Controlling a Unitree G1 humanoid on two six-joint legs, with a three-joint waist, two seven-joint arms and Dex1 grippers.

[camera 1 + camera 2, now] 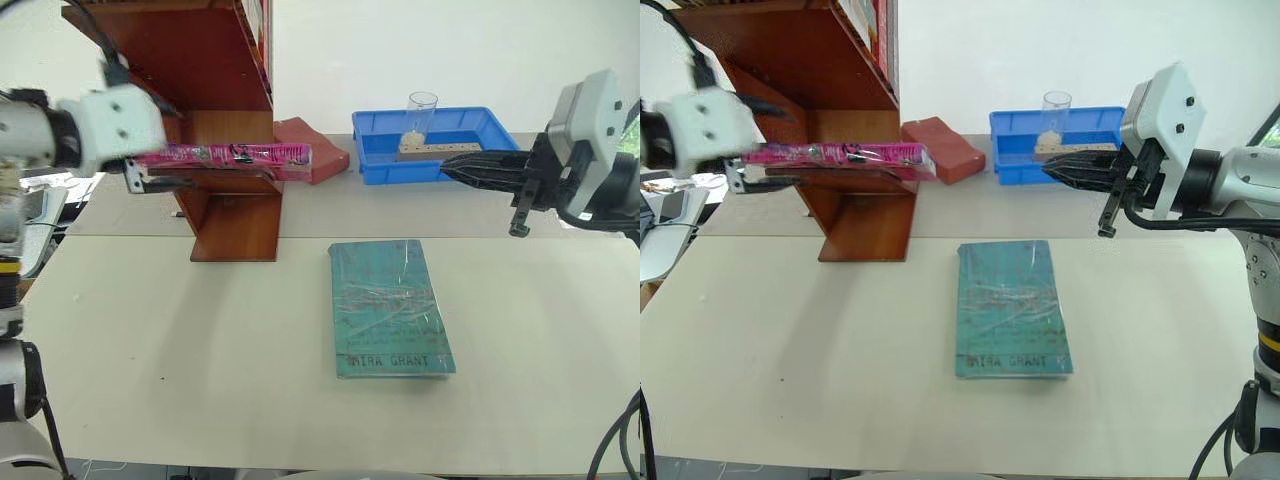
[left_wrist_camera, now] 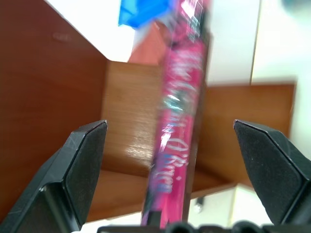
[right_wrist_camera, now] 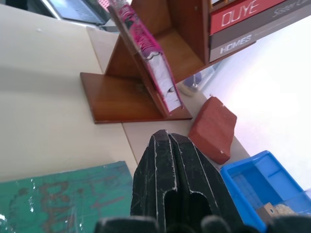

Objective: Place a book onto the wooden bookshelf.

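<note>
Your left gripper is standing spread wide, its two black fingers flaring out on either side of the book with clear air between each pad and the pink spine. In the left wrist view, the book is running straight away from you down the middle of that gap, touching neither finger as far as the picture lets you tell. The pink paperback is lying flat on a low shelf of the wooden bookshelf, one end reaching out past the shelf's edge toward the red block. From the head camera, your left gripper is sitting just beside the book's near end, at the shelf's open side.

Your right gripper is pressed together, fingers closed on nothing, hovering over the table in front of the blue tray. It is sitting well apart from the book, pointing across toward the bookshelf. In the right wrist view, you are looking past those closed fingers at the book's pink cover on its shelf.

The teal-green book is lying flat on the table between your two arms, title end toward you. A clear cup is standing in the tray.
</note>
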